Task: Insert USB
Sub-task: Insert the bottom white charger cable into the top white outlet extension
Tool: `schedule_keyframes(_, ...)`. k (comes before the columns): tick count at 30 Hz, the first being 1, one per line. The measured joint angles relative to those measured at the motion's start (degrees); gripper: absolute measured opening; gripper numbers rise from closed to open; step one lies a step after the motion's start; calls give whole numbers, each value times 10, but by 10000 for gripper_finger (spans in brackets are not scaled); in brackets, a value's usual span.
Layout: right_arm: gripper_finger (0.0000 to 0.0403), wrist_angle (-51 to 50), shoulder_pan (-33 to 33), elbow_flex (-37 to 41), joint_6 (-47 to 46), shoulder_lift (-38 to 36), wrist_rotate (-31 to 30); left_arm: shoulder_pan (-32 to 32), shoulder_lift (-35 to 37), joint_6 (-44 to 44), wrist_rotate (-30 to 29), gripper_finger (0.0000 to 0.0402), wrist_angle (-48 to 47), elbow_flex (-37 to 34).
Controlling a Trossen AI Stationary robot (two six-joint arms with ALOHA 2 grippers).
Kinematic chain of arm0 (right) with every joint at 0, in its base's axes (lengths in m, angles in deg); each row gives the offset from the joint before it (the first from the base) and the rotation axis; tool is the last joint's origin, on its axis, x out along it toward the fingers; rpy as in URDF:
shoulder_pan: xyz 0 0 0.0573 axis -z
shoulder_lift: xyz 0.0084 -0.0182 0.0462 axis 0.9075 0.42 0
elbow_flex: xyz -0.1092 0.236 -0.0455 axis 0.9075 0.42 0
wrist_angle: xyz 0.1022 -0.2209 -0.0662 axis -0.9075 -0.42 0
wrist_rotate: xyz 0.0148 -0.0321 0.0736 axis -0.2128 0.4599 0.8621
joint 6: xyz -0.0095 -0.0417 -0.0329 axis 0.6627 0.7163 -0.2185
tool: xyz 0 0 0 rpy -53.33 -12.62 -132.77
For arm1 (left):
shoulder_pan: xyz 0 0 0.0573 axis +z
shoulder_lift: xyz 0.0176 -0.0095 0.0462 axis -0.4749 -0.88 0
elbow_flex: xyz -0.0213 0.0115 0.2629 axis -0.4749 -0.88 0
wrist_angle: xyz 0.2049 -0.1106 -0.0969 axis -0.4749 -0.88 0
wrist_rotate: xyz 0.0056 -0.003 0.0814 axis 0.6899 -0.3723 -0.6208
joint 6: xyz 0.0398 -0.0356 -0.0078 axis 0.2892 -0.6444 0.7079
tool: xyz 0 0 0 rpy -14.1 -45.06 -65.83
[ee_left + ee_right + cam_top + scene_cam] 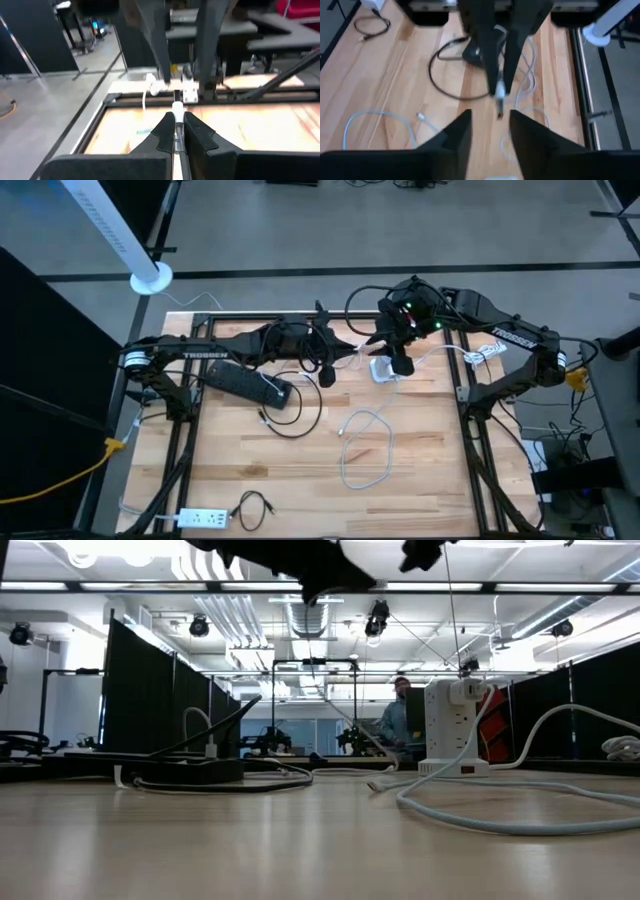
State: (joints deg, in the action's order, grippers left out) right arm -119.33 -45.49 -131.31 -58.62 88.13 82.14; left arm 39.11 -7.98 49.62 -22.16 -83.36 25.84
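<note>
Left tool (176, 131) pinches USB plug (177, 108) pointing lengthwise at parted right tool (489, 125).

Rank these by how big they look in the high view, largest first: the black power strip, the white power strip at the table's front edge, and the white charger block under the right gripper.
1. Black power strip, clearly the longest.
2. White power strip.
3. White charger block; the right gripper partly covers it, so its place against the white power strip is unsure.
</note>
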Motion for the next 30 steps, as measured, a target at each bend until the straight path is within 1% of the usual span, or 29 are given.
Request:
schedule_keyframes(2,156,-34,3,0,8,-6,-18,6,0,0,0,0,-29,0)
schedule_keyframes(4,178,-78,9,0,18,-9,-50,11,-6,0,-1,0,-48,0)
schedule_keyframes(6,191,-117,17,0,20,-10,-75,12,-16,0,-4,0,-61,0)
schedule_keyframes(8,198,-133,31,2,21,-10,-76,11,-35,0,-4,0,-59,0)
schedule_keyframes(13,193,-135,80,31,39,-20,-76,10,-104,0,-13,0,-50,0)
schedule_keyframes(18,183,-115,126,87,51,-31,-68,11,-170,-2,-25,0,2,0)
schedule_keyframes(22,177,-91,151,132,55,-36,-67,15,-215,-2,-43,0,11,0)
schedule_keyframes(27,172,-74,193,180,52,-42,-67,15,-259,-3,-43,0,44,0)
schedule_keyframes(30,172,-63,208,205,52,-44,-47,15,-280,-7,-42,0,61,0)
